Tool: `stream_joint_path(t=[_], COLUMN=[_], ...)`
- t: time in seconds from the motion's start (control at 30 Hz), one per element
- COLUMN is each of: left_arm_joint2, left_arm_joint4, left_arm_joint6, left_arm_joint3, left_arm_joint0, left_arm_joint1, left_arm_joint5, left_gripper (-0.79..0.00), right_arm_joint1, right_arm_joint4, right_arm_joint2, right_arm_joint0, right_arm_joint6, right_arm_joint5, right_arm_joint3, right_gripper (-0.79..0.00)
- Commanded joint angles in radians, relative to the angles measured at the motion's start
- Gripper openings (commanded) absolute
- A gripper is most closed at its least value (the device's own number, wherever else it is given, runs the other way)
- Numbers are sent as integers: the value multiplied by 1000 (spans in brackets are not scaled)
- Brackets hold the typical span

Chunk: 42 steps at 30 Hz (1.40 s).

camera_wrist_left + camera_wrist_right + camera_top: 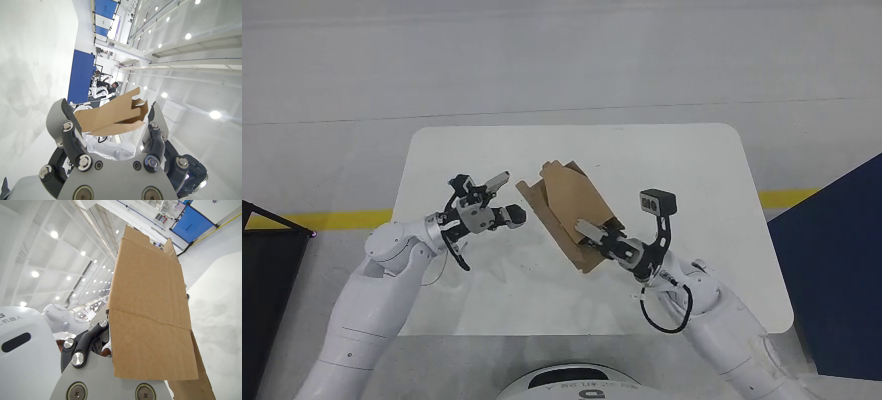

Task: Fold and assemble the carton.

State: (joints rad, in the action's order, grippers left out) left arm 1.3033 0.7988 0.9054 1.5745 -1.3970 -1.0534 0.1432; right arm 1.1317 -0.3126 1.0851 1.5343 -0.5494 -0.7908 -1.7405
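Note:
A flattened brown carton [564, 205] is held tilted above the middle of the white table [692, 170]. My right gripper [589, 232] is shut on the carton's near end; in the right wrist view the carton [149, 313] covers the fingertips. My left gripper [506, 198] is open just off the carton's far-left flaps. In the left wrist view the slotted flap end of the carton [113, 115] shows between its two ribbed fingers [70, 115]; I cannot tell whether they touch it.
The table's rounded edge [762, 320] lies close behind the right arm. A yellow floor line [332, 217] runs past the table. A blue panel [842, 260] stands at the right, a dark frame [267, 260] at the left.

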Motion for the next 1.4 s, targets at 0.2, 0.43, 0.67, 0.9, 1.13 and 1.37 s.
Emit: stream_joint_path(t=[0.2,0.43,0.67,0.9,1.13,1.37], left_arm_joint2=[-29,-31,-35,-1,-1,-32], left_arm_joint4=[64,45,-14,7,13,-18], left_arm_joint6=[55,67,59,51,46,39], left_arm_joint3=[53,99,136,230,233,232], left_arm_joint0=[3,-18,-39,-84,-80,-47], left_arm_joint1=[-7,-5,-4,2,2,1], left_arm_joint5=[9,14,-35,-30,0,55], left_gripper=[0,0,0,0,0,0], right_arm_joint1=[-9,-7,2,15,27,36], right_arm_joint4=[-615,-669,-869,-918,-898,-888], right_arm_joint2=[-30,-16,-49,-59,-61,-57], right_arm_joint0=[-84,-99,-87,-111,-120,-117], right_arm_joint6=[-406,-451,-517,-591,-596,-606], right_arm_joint5=[85,79,229,286,294,307], right_arm_joint3=[125,171,127,181,195,192], right_gripper=[-785,-785,-785,-785,-785,-785])
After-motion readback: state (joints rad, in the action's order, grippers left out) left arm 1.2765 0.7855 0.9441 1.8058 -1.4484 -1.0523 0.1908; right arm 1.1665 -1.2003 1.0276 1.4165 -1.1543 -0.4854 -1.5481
